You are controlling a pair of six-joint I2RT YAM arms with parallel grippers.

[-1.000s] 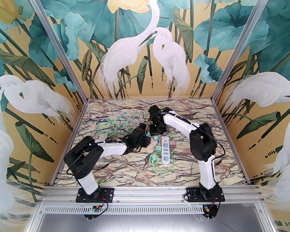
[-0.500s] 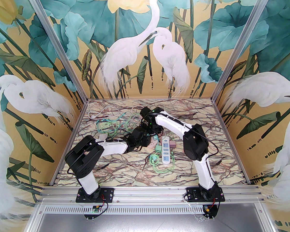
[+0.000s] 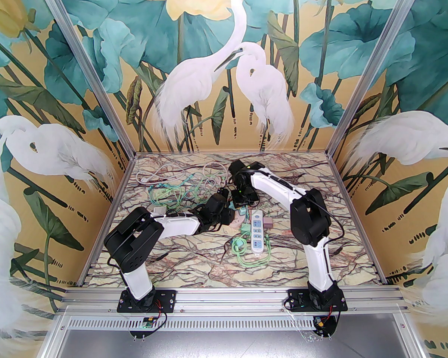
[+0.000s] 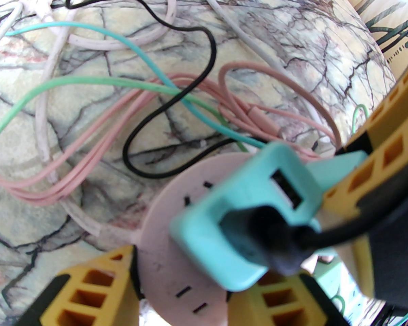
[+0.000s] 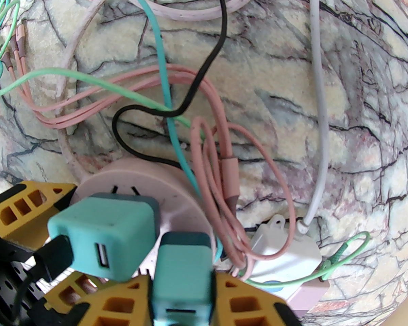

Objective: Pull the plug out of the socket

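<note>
socket braced, plug gripped for the pull

closed on the teal plug [image 5: 182, 270] with the right pincer [image 5: 183, 284], yellow fingers [image 5: 224, 301] flat against two opposite sides, set for a straight pull away from the round pink socket [image 5: 149, 178]. sitting at the socket's near edge in the right wrist view; prongs in or out, cannot tell, hidden under the plug body. clamped across the socket's rim with the left pincer [image 4: 200, 267], one finger on each side, most likely to pin the disc to the tabletop [image 5: 360, 97] against that pull. left alone just beside the gripped one, also on the socket's face: a second teal plug [image 5: 102, 233], with a black lead [image 5: 51, 256] pushed into its port. trailing away from the socket's far side: a pink cable [image 5: 231, 168] looped among green, teal and black ones, all slack, so little drag to expect. just right of the socket in the overhead view: a white power strip [image 3: 257, 233]. best pulled square to the socket's face rather than sideways, to avoid tipping the disc or knocking the neighbouring plug.
</note>
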